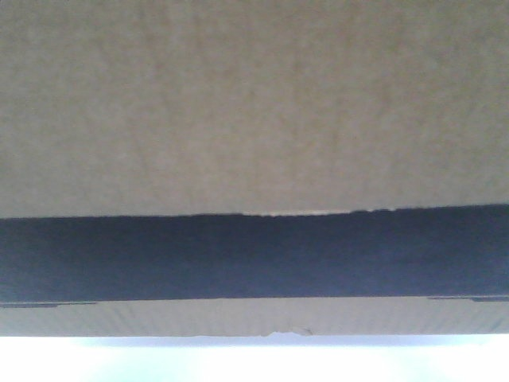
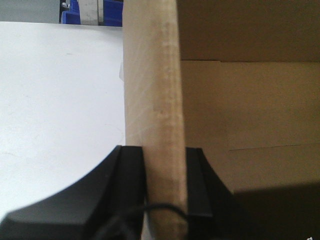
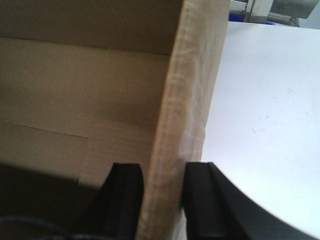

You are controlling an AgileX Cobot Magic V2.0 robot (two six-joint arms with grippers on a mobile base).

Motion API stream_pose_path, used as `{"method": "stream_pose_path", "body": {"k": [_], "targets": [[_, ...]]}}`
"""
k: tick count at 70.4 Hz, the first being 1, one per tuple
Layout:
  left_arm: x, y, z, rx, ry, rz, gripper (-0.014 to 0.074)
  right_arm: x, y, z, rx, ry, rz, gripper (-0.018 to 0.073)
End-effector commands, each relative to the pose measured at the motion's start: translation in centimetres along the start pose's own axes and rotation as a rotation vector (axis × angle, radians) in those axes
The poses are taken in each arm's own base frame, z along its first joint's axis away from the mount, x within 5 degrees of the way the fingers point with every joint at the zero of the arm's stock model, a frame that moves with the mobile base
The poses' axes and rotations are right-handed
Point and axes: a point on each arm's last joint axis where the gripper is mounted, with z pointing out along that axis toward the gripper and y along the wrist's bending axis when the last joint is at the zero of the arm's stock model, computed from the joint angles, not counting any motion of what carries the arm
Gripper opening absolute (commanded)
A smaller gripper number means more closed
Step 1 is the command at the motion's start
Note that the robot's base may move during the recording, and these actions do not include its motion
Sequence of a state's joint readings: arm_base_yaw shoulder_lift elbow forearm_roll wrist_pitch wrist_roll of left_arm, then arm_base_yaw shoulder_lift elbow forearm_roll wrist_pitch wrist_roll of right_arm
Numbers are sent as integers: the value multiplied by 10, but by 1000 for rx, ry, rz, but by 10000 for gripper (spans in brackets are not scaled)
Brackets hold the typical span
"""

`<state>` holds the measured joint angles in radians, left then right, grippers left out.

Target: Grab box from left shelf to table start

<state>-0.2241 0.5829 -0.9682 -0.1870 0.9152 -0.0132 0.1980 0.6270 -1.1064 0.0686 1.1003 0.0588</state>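
Note:
The brown cardboard box (image 1: pixel 254 103) fills the front view, a black printed band running across its lower part. A strip of the pale table (image 1: pixel 254 362) shows below it. In the left wrist view my left gripper (image 2: pixel 165 155) is shut on the box's upright left wall (image 2: pixel 152 90), one black finger on each side. The right wrist view has my right gripper (image 3: pixel 162 172) shut on the box's right wall (image 3: pixel 187 95) the same way. The box's open brown inside (image 3: pixel 75 85) shows beside each wall. The left shelf is out of view.
The white table (image 2: pixel 55 110) spreads outside the box on the left and on the right (image 3: pixel 270 115). Blue plastic bins (image 2: pixel 90 12) and grey gear (image 3: pixel 270 10) stand beyond the table's far edge.

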Motion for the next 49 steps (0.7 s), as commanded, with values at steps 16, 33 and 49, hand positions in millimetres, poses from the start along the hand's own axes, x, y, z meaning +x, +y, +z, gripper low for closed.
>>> {"method": "stream_pose_path", "body": {"k": [16, 33, 49], "targets": [[-24, -17, -15, 182, -205, -140, -104, -16, 6, -5, -62, -135, 14, 57], [-27, -17, -15, 180, -230, -143, -104, -16, 8, -5, -82, -134, 25, 57], [-31, -17, -16, 179, -250, -141, -104, -22, 9, 13, -88, 7, 33, 57]]}}
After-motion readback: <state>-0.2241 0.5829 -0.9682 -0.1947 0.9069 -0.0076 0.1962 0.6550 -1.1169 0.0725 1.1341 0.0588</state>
